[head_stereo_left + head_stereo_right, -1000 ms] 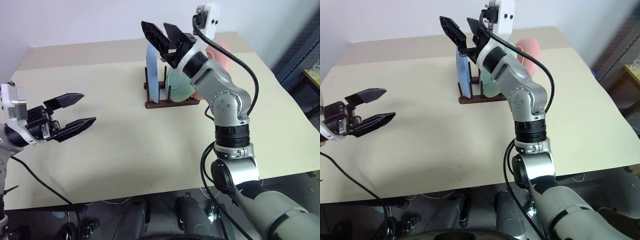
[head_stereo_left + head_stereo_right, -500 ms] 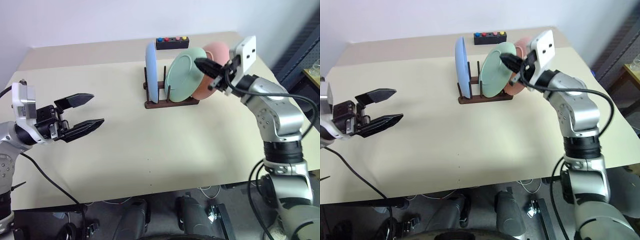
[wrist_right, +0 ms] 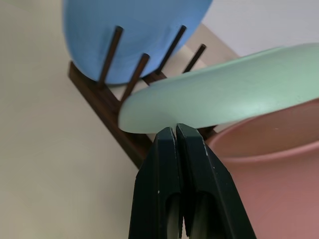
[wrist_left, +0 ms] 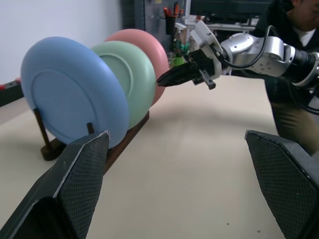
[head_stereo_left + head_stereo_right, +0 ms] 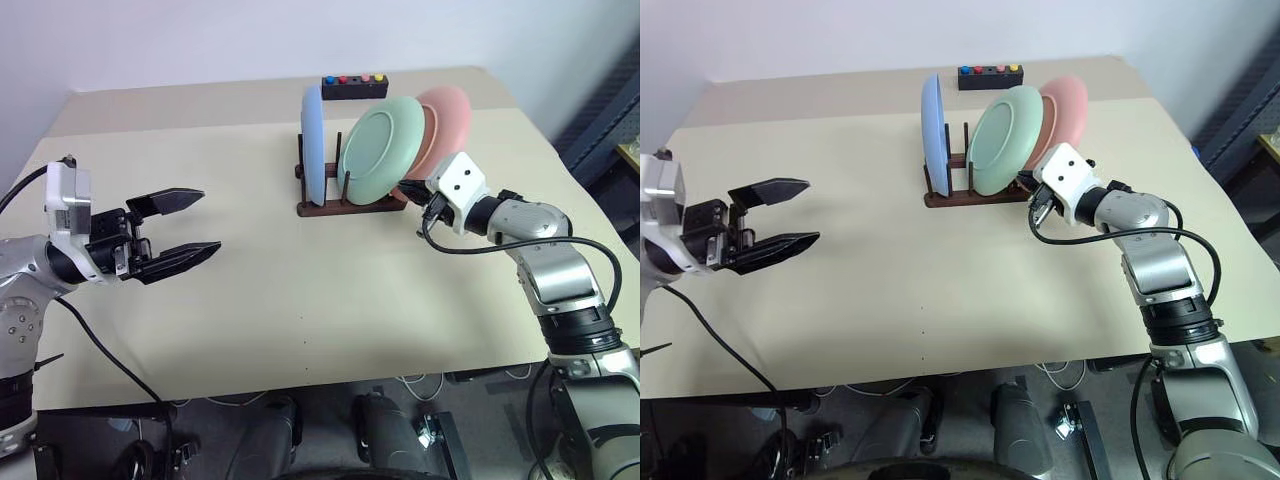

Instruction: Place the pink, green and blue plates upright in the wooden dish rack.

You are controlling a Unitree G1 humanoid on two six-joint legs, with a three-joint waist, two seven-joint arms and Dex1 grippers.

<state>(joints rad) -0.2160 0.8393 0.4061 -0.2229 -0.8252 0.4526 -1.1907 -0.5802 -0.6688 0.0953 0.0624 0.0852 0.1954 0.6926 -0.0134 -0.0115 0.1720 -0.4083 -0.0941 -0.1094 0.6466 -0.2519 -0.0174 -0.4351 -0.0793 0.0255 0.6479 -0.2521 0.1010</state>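
Note:
The blue plate (image 5: 312, 140) stands upright at the left end of the wooden dish rack (image 5: 350, 207). The green plate (image 5: 384, 142) and behind it the pink plate (image 5: 446, 122) sit in the rack too, both leaning to the right. My right gripper (image 3: 176, 134) is shut on nothing. Its tips (image 4: 167, 79) are low at the rack's right end, just under the green plate's rim and beside the pink one; contact cannot be told. My left gripper (image 5: 208, 221) hangs open over the table's left side, far from the rack and pointing toward it.
A black box with coloured buttons (image 5: 354, 86) lies behind the rack near the table's far edge. The beige table (image 5: 300, 300) is bare in front of the rack. A person (image 4: 294, 30) is seen beyond the table in the left wrist view.
My right arm swung down and to the right from above the rack to its right end, rolling its wrist, and its fingers went from open to shut. The left gripper stayed open.

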